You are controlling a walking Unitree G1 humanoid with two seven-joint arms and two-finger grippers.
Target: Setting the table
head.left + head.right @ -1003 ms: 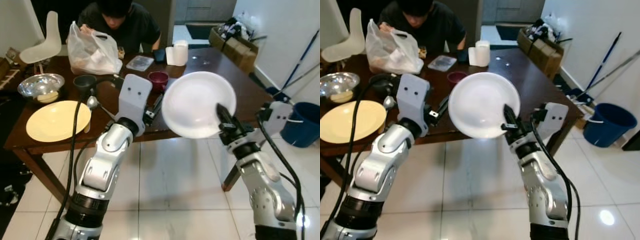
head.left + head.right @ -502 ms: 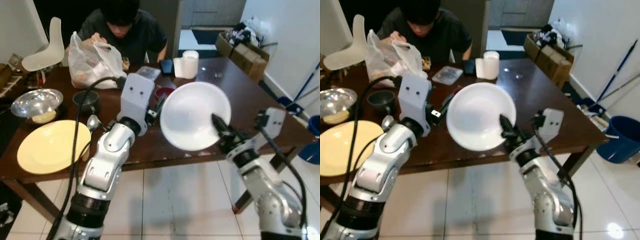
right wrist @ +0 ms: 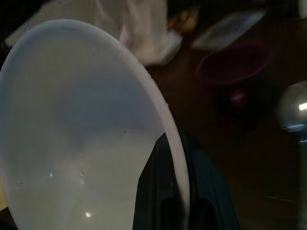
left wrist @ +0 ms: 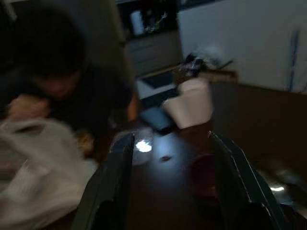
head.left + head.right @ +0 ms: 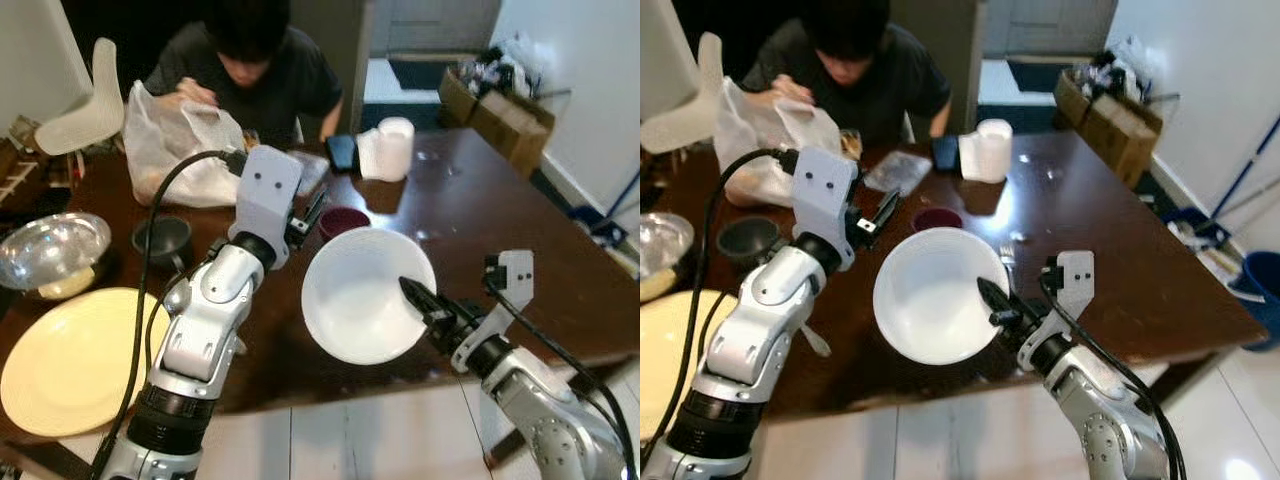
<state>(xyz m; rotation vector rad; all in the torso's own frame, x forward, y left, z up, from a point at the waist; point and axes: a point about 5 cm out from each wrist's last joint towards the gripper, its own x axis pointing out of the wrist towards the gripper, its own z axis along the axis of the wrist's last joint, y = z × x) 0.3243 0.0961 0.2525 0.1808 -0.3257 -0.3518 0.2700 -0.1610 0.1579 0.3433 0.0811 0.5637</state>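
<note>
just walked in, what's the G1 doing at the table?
Setting the table. The right gripper pinches the rim of a white bowl and holds it tilted above the dark wooden table, not set down yet. The left gripper is open and empty, raised near a maroon bowl. A yellow plate already lies to the left. A person sits across, busy with a plastic bag.

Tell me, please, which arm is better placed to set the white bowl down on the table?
The right: the right gripper already pinches the white bowl's rim above the table, while the left gripper is open, holding nothing.
</note>
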